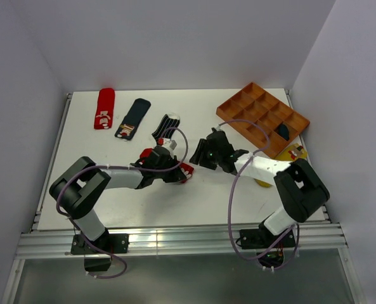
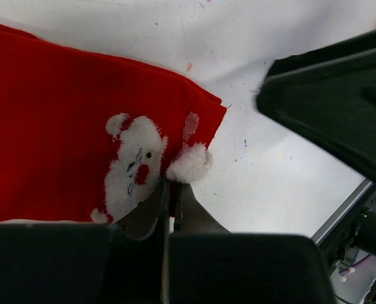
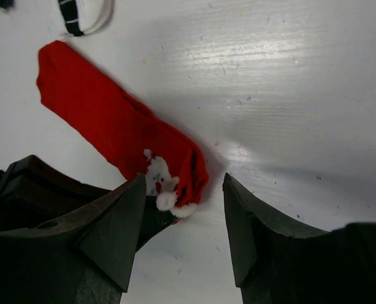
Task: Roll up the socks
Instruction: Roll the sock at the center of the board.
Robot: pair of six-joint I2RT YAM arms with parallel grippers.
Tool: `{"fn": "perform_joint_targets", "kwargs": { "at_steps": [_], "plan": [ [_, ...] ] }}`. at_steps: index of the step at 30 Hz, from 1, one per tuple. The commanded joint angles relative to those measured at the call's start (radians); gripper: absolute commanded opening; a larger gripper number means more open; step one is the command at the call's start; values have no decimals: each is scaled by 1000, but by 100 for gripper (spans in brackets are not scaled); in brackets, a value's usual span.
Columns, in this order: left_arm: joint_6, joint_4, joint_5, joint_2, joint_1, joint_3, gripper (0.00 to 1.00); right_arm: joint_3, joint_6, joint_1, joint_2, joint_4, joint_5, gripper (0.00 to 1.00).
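A red sock with a white Santa mark (image 2: 80,126) lies flat on the white table, its folded end towards my right arm. My left gripper (image 2: 172,190) is shut on that end, pinching a thin edge of red fabric beside the white pompom. In the top view this left gripper (image 1: 173,167) sits over the red sock (image 1: 186,170) at mid-table. My right gripper (image 3: 181,215) is open, its fingers still short of the red sock's (image 3: 105,120) folded tip. Its dark finger (image 2: 340,107) shows in the left wrist view.
At the back left lie another red sock (image 1: 104,107), a navy sock with a patch (image 1: 132,118) and a striped sock (image 1: 167,125). An orange compartment tray (image 1: 251,104) at the back right holds a dark sock (image 1: 283,131). A yellow sock (image 1: 295,152) lies beside the tray.
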Motion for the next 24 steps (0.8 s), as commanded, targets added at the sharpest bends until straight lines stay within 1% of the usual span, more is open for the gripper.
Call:
{"fn": "perform_joint_targets", "kwargs": {
  "at_steps": [1,7,10,11,13,14,17,19,24],
  "plan": [
    [-29,51,34,-27,11,-24,0,74,26,26,56,-53,9,59],
    [-49,91,57,-22,22,-40,0,115,46,63,124,-118,17,58],
    [-54,105,72,-16,25,-41,0,121,58,75,134,-125,17,55],
    [-55,110,74,-13,26,-41,0,126,61,78,137,-130,24,52],
    [-58,122,80,-9,26,-44,0,143,61,85,144,-153,30,52],
    [-58,124,85,-10,28,-46,0,147,61,86,144,-161,35,48],
    [-58,131,92,-9,29,-50,0,163,66,88,151,-181,40,43],
    [-57,137,97,-10,29,-52,0,179,63,88,157,-198,52,42],
    [-57,150,106,-10,31,-57,0,227,66,88,182,-240,66,27]
  ]
}}
